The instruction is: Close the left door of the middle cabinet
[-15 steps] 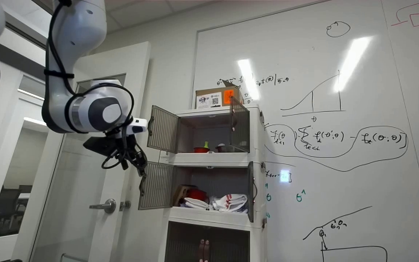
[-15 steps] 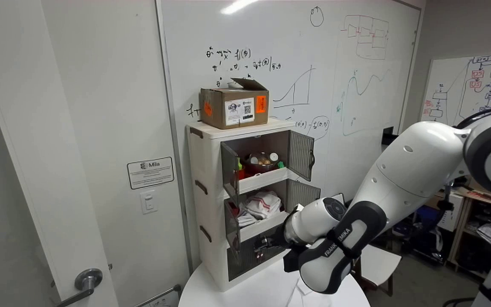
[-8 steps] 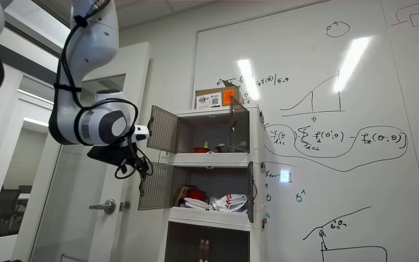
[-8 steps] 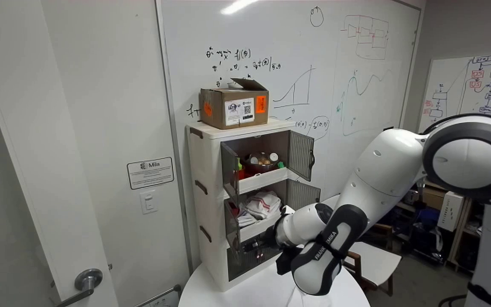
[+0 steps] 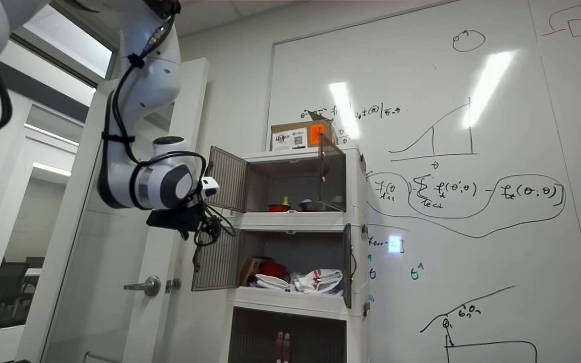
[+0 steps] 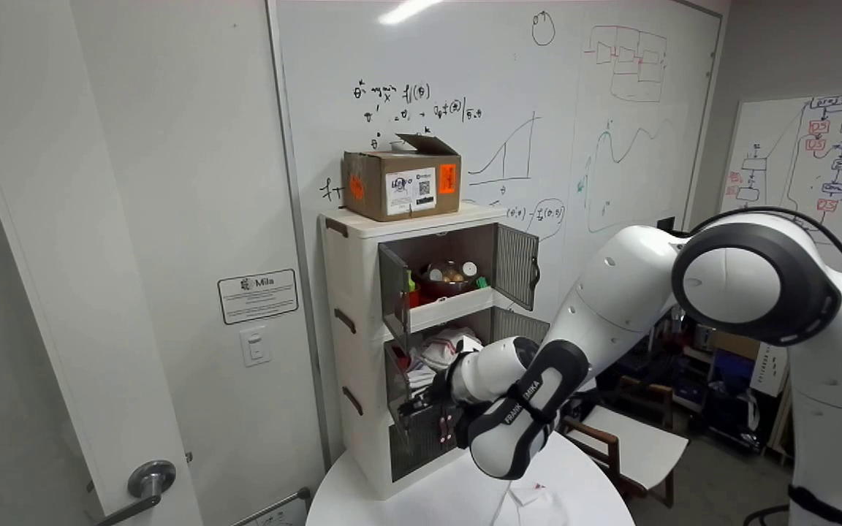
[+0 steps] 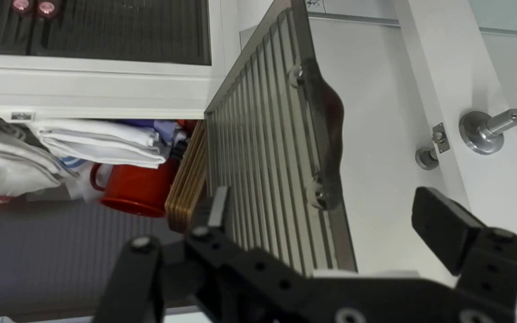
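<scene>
The left door (image 5: 225,262) of the middle cabinet (image 5: 290,298) is a ribbed grey see-through panel and stands swung wide open. In an exterior view it shows nearly edge-on (image 6: 396,376). It fills the middle of the wrist view (image 7: 267,143), with its dark handle (image 7: 334,121) on the free edge. My gripper (image 7: 328,215) is wide open and empty. In the wrist view, one finger overlaps the door's inner side and the other lies beyond its free edge; I cannot tell whether either touches. In an exterior view the gripper (image 5: 215,232) covers the door's upper part.
The right door (image 5: 348,267) and both upper doors (image 5: 227,179) also stand open. A red mug (image 7: 139,186) and white towels (image 7: 101,139) lie inside the middle cabinet. A cardboard box (image 6: 403,183) tops the unit. The room door's lever handle (image 5: 144,286) is near the arm.
My arm and gripper have moved rightward in an exterior view that faces the cabinet, and leftward across the unit's front in an exterior view. The cabinet doors have not moved.
</scene>
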Tool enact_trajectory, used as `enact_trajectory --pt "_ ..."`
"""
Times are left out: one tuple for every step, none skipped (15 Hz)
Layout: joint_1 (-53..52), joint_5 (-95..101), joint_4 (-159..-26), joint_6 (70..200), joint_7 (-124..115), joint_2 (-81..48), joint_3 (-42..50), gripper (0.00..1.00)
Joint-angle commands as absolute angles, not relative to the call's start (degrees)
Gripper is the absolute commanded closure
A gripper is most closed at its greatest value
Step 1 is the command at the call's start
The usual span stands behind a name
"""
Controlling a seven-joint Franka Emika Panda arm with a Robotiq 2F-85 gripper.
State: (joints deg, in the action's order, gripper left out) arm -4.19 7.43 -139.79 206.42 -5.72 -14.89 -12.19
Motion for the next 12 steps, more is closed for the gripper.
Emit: enact_trajectory --pt "-7.0 5.5 -134.6 208.7 -0.1 -19.6 -10.0 0.0" --pt "-7.6 5.3 -133.7 208.7 0.7 -20.4 -9.8 0.0" --pt "-8.2 5.1 -132.9 208.9 1.5 -21.1 -9.5 0.0" --pt "-8.8 5.1 -132.2 209.1 1.9 -21.9 -9.4 0.0" --pt "-9.3 5.0 -131.6 209.2 2.2 -22.5 -9.4 0.0" --pt "-9.9 4.9 -131.1 209.5 2.7 -23.2 -9.3 0.0" --pt "-10.4 4.8 -130.6 209.8 3.0 -23.7 -9.2 0.0" --pt "-10.9 4.7 -130.3 210.3 3.4 -24.2 -9.0 0.0" --pt "-11.5 4.3 -130.0 211.0 4.1 -24.5 -8.5 0.0" --pt "-12.4 3.5 -129.9 212.4 5.7 -24.7 -7.3 0.0" --pt "-13.0 2.8 -130.0 213.5 6.8 -24.6 -6.4 0.0" --pt "-14.0 1.1 -130.3 215.1 8.8 -24.3 -4.8 0.0"
